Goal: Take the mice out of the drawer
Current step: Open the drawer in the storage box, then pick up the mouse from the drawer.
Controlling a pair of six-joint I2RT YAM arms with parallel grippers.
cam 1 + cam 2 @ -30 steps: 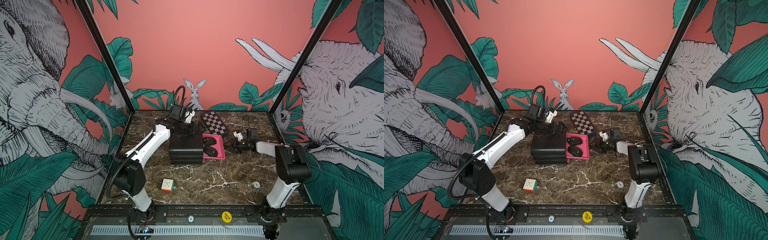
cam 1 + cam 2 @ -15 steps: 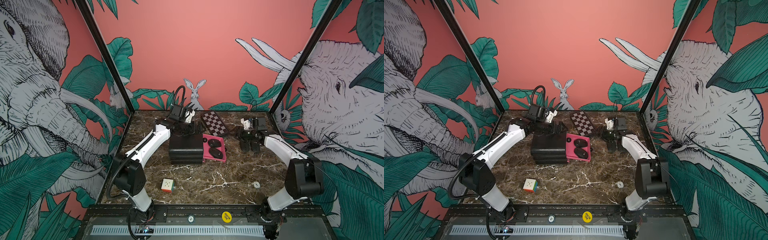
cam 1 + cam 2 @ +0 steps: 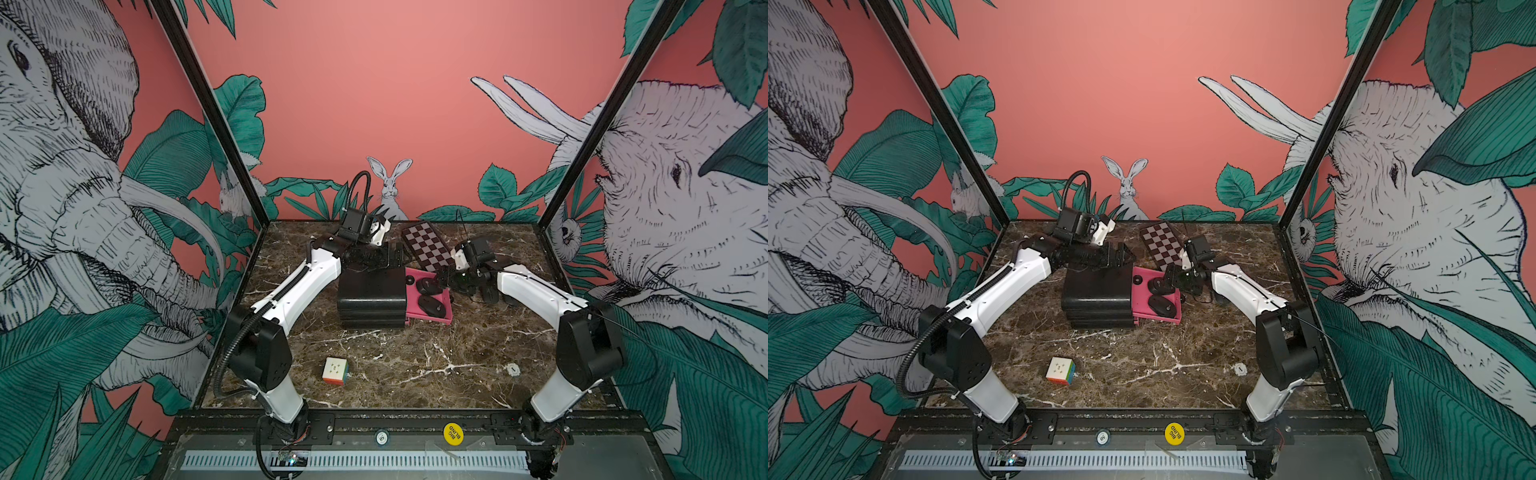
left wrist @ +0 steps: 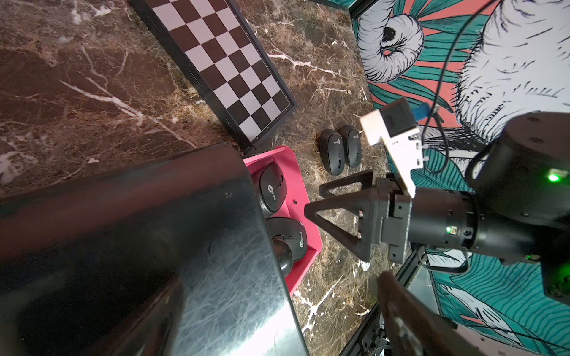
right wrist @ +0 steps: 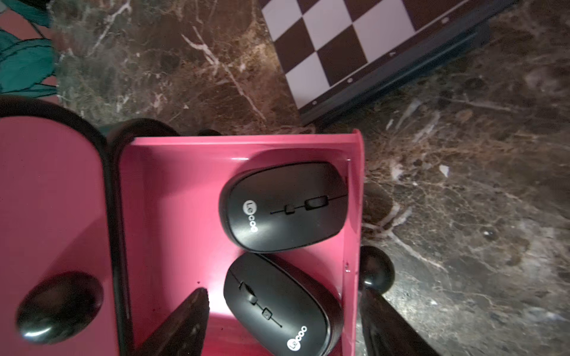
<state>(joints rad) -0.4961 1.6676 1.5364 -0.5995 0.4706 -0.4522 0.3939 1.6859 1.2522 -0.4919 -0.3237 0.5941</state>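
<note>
Open and empty, the right tool [image 5: 283,292] straddles a black mouse [image 5: 279,311] and the pink drawer [image 5: 354,215] wall, so closing could clamp both.

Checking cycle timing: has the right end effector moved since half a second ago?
Yes. The right end effector has swung from over the table beside the pink drawer back to the drawer's outer end, its jaws apart.

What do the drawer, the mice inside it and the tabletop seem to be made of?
Drawer: likely glossy pink plastic, judging by soft highlights and moulded rounded corners. Mice: matte black plastic, faint sheen, printed white logo. Tabletop: polished brown marble with white veins, or perhaps a printed imitation.
</note>
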